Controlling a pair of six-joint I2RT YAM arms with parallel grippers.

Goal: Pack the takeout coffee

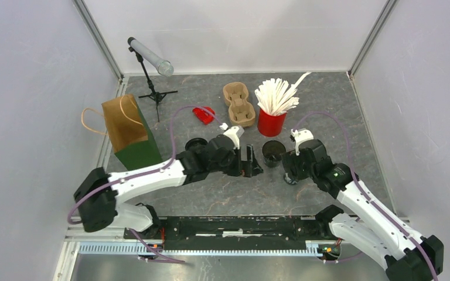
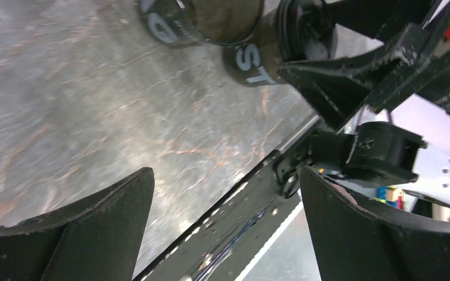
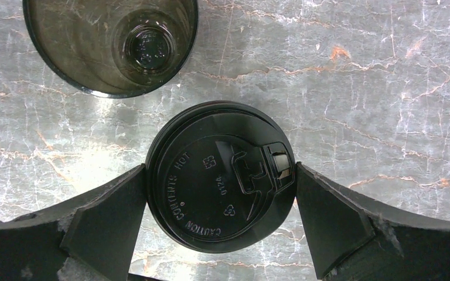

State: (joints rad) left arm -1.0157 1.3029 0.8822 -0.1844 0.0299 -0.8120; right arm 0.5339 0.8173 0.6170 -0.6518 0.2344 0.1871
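Left end effector (image 2: 225, 174) spread wide and empty over the bench (image 2: 94, 105), open cup (image 1: 273, 151) standing just right of it, then right end effector (image 3: 220, 172) spread wide around the black lid (image 3: 211, 199) on a second cup, open cup just beyond.

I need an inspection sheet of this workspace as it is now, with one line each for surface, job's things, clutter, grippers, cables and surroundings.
Surface: table, grey and marbled.
Job's things: black cup upright and open; black lid on a second cup beside it; cup carrier of cardboard, empty; paper bag upright; red cup full of white sticks.
Clutter: red packet; grey tube on a small tripod; black round item by the left arm, cup or lid unclear.
Grippers: left gripper open, holding nothing; right gripper open, fingers either side of the lid.
Cables: purple cables loop over both arms.
Surroundings: white walls; metal rail at the near edge.
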